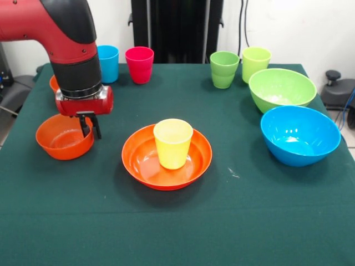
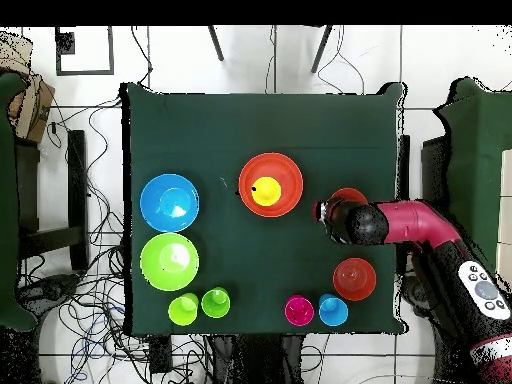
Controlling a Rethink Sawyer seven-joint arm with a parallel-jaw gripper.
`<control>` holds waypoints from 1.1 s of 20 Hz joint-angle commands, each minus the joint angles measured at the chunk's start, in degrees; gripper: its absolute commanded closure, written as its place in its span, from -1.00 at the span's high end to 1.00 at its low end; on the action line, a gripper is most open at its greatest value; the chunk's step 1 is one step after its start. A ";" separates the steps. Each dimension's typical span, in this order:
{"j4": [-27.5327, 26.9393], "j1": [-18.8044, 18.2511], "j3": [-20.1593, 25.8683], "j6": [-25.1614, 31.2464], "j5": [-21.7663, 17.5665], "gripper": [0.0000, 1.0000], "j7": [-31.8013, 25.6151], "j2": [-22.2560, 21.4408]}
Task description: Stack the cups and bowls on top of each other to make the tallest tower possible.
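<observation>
A wide orange bowl (image 1: 145,163) (image 2: 287,172) sits mid-table with a yellow cup (image 1: 173,143) (image 2: 265,192) standing in it. A small orange bowl (image 1: 61,138) (image 2: 349,194) rests on the table at the front view's left. My gripper (image 1: 91,133) is open, its two dark fingers straddling that bowl's right rim. A second small orange bowl (image 1: 54,83) (image 2: 354,278) is partly hidden behind the arm. Sky blue (image 1: 108,64) (image 2: 333,310), pink (image 1: 139,65) (image 2: 299,310) and two light green cups (image 1: 224,69) (image 1: 255,62) stand along the table's far edge in the front view.
A large lime green bowl (image 1: 282,88) (image 2: 169,260) and a large blue bowl (image 1: 300,134) (image 2: 169,202) sit at the front view's right. The arm (image 2: 395,222) reaches in over the table's edge and covers the gripper in the overhead view.
</observation>
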 commanded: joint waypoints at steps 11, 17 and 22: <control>2.32 3.09 -2.53 -1.04 -2.56 -1.00 -6.79 -4.57; 8.18 2.34 -2.36 -0.48 -0.43 -1.00 -4.94 -11.08; 11.10 3.38 -2.35 0.91 1.24 -1.00 -3.35 -16.09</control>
